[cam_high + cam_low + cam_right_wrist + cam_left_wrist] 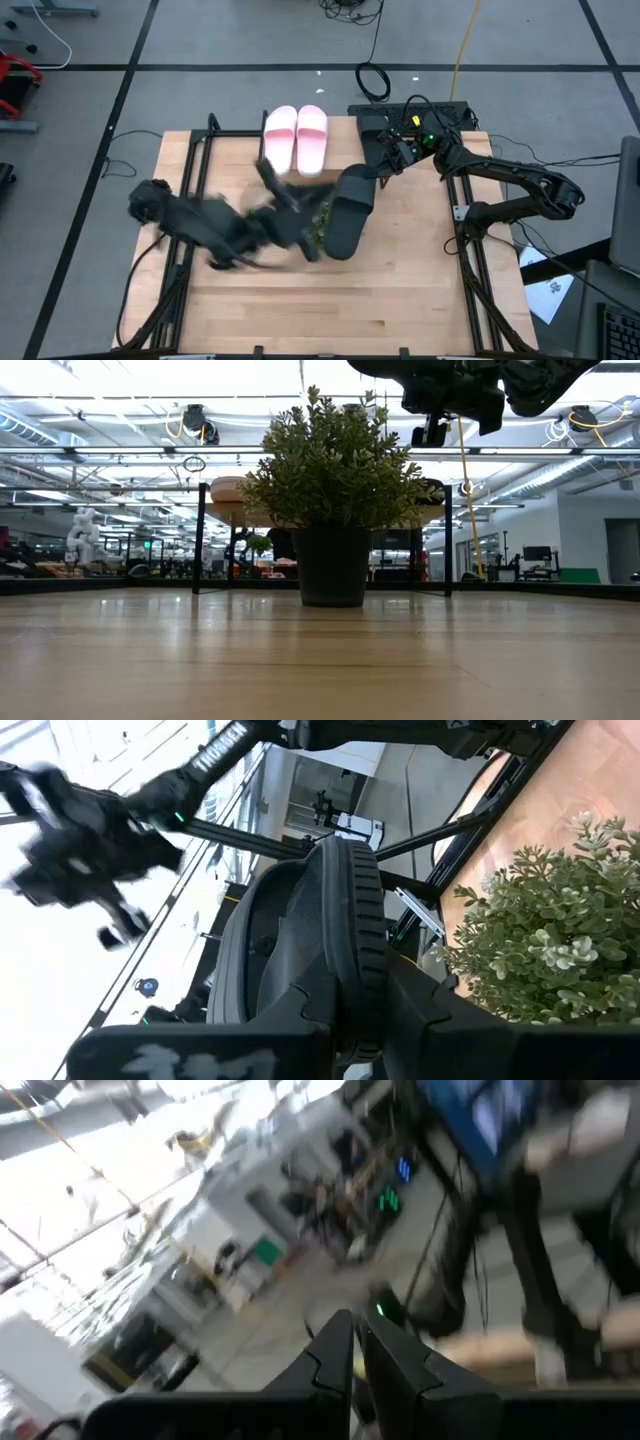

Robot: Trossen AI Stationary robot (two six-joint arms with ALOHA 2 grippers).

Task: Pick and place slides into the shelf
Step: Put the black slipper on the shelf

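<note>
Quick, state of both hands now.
Left hand: shut, holding nothing visible.
Right hand: shut on a black slide, beside the plant.

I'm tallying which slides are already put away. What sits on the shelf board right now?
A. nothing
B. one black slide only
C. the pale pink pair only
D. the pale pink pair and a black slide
D: in the high view the pale pink pair and a black slide lie side by side on the shelf, while the right hand holds another black slide above the table beside the plant.
</note>
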